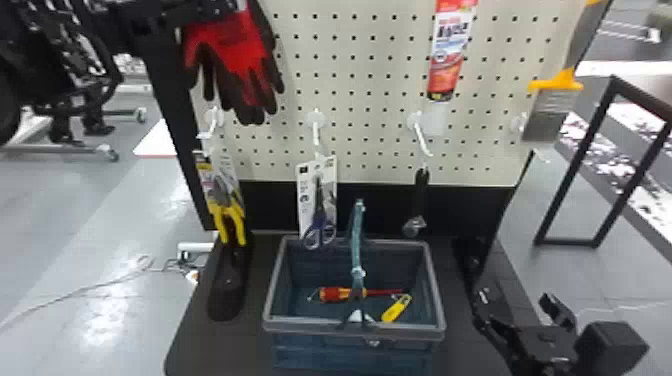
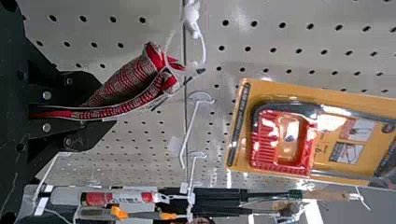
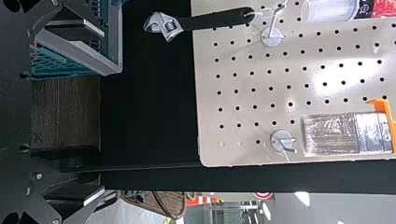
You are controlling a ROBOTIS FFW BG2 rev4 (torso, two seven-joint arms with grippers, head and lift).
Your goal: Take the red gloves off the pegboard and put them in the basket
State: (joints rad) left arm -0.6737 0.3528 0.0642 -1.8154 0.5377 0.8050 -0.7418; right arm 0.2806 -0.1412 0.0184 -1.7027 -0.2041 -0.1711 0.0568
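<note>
High before the pegboard (image 1: 350, 45), the left gripper (image 1: 205, 9) pinches the red gloves (image 1: 242, 47); the right gripper (image 1: 517, 305) sits low, open.

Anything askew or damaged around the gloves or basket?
Nothing stands out: the red gloves hang fingers-down from the left hand, cuff pinched in its grip, and the basket sits upright.
</note>
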